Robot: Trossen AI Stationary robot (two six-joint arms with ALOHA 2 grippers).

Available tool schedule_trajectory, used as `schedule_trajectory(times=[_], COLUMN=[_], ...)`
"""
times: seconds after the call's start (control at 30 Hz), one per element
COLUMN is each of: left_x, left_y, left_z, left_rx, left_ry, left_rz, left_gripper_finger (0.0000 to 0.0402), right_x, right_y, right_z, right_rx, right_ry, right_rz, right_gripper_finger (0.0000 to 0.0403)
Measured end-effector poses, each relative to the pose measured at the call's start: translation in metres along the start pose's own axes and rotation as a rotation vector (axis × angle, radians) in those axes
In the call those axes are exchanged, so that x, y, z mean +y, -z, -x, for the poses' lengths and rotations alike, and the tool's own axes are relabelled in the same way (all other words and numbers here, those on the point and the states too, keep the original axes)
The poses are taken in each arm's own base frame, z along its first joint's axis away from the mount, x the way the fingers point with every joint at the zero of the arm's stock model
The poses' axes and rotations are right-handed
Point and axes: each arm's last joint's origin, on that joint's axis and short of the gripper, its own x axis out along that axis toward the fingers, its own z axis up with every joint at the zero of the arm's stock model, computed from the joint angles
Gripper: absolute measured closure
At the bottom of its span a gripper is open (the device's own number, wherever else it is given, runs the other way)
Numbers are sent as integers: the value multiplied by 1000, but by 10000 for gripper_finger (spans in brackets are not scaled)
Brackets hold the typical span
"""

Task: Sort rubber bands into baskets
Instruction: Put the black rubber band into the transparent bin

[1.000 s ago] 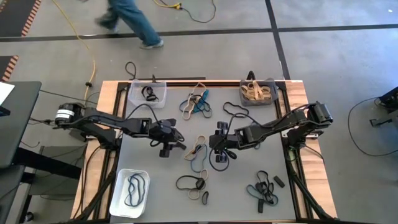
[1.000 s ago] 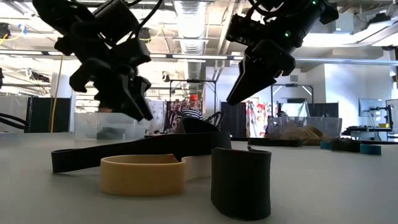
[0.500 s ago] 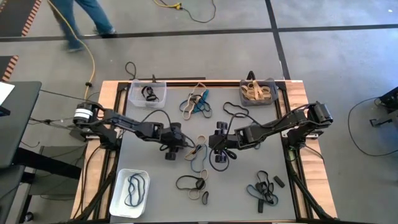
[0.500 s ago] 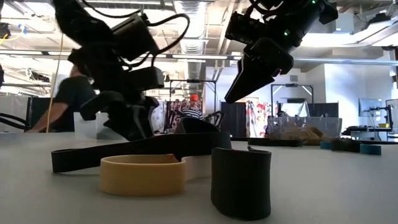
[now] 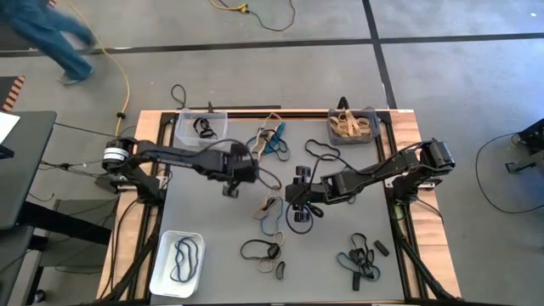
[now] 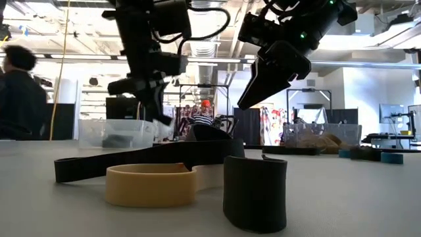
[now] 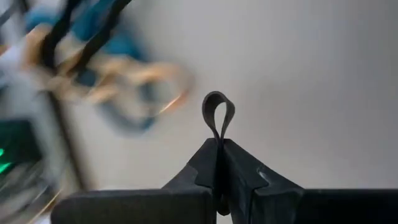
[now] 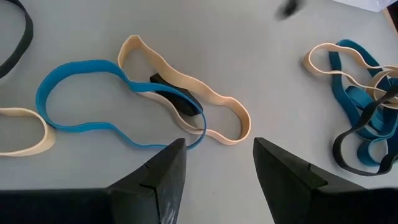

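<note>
My left gripper (image 5: pixel 246 172) hangs above the table's middle, shut on a thin black rubber band (image 5: pixel 267 178). To its right my right gripper (image 5: pixel 297 204) stands open above a blue band (image 8: pixel 93 102), a tan band (image 8: pixel 186 93) and a black one, touching none. The clear basket (image 5: pixel 202 127) at the far left holds black bands. At the far right the dark grey basket (image 5: pixel 353 125) holds tan ones. The white basket (image 5: pixel 178 262) at the near left holds a dark band. In the low view my left gripper (image 6: pixel 160 117) is the left-hand one. My left gripper pinches the black band between its two shut fingers; a small loop of the band (image 7: pixel 218 127) sticks out just past the fingertips. The fingers slant steeply down from above.
Loose bands lie in clumps: blue and tan ones at the far middle (image 5: pixel 268 140), a mixed lot at the middle (image 5: pixel 270 212), more near the front (image 5: pixel 263 251) and at the near right (image 5: pixel 361 259). A person (image 5: pixel 42 34) walks on the floor beyond the far left corner.
My left gripper dipped to the bands at the table's middle, shut on a black band, then rose and drew back toward the far edge, tipping steeply downward. The black band came up with it. The person walked off to the left.
</note>
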Motion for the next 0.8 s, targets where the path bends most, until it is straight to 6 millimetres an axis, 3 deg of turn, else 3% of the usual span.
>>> schedule_trajectory(times=[0.2,0.47,0.63,0.8], left_x=[48,112,138,155], left_y=[25,85,125,157], left_z=[7,10,-1,-9], left_rx=[137,162,150,198], left_ry=[-112,-113,38,34], left_rz=[104,414,598,730], left_gripper_finger=[401,401,401,399], right_x=[0,1,1,1], right_y=[7,9,9,9], right_z=[-2,-3,-3,-3], right_rx=[23,32,33,33], right_ry=[1,-11,-18,-18], right_rz=[-15,-18,-19,-24], right_gripper_finger=[186,186,186,186])
